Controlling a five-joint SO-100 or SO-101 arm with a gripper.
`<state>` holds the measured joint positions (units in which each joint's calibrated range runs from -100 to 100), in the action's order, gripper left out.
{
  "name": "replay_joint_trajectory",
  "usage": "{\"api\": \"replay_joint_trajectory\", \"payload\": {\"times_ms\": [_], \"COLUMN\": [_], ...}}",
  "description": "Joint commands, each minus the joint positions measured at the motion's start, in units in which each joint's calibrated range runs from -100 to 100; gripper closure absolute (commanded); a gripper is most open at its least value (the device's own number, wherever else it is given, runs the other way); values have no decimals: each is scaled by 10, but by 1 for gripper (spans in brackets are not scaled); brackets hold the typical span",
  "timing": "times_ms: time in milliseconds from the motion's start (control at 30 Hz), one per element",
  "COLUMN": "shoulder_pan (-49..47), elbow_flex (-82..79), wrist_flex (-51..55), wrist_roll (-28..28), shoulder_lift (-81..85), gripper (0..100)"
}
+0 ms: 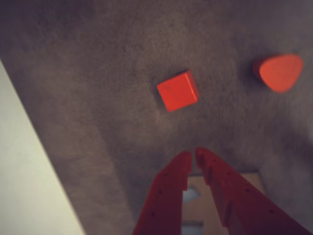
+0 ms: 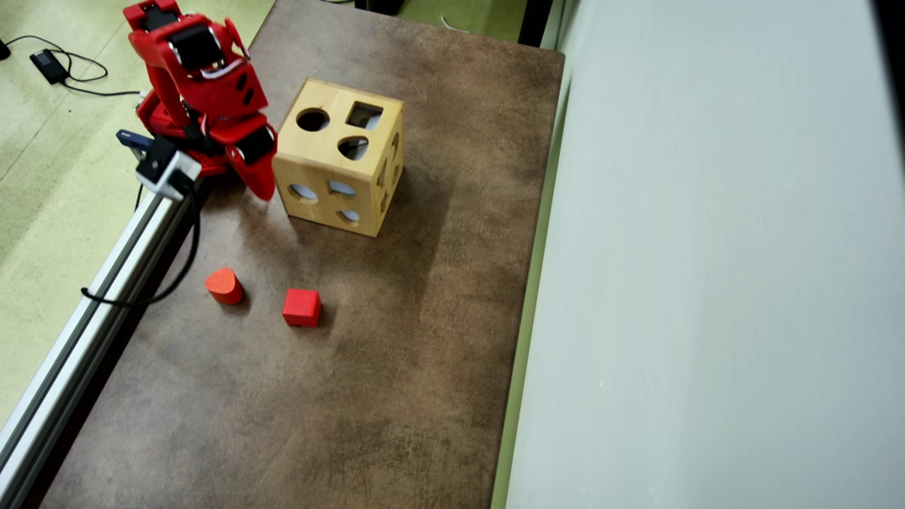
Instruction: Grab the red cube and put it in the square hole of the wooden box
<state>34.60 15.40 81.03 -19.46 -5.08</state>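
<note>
The red cube (image 2: 302, 307) lies on the brown mat, well in front of the wooden box (image 2: 339, 173). The square hole (image 2: 364, 115) is in the box's top face, beside a round cut-out and a teardrop cut-out. My red gripper (image 2: 263, 185) hangs at the box's left side in the overhead view, shut with nothing in it. In the wrist view the gripper (image 1: 193, 152) points at the mat, the red cube (image 1: 178, 91) lies ahead of the tips and apart from them, and a strip of the wooden box (image 1: 197, 211) shows between the fingers.
A red rounded teardrop block (image 2: 224, 285) lies left of the cube; it also shows in the wrist view (image 1: 279, 72). An aluminium rail (image 2: 106, 283) with a black cable runs along the mat's left edge. A pale wall panel (image 2: 707, 247) borders the right.
</note>
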Motion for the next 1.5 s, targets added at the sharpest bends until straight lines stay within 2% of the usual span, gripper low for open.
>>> {"api": "replay_joint_trajectory", "payload": {"times_ms": [0, 267, 600, 867, 967, 1233, 1467], "shoulder_pan": [2, -5, -39, -37, -32, -12, 1], "elbow_flex": [20, 24, 21, 25, 25, 24, 24], "wrist_flex": [-31, -64, -124, -121, -115, -83, -72], "wrist_roll": [-42, -92, -96, -94, -92, -91, -90], "shoulder_lift": [-52, -194, -201, -219, -213, -215, -220], "gripper": [97, 97, 97, 97, 91, 67, 60]}}
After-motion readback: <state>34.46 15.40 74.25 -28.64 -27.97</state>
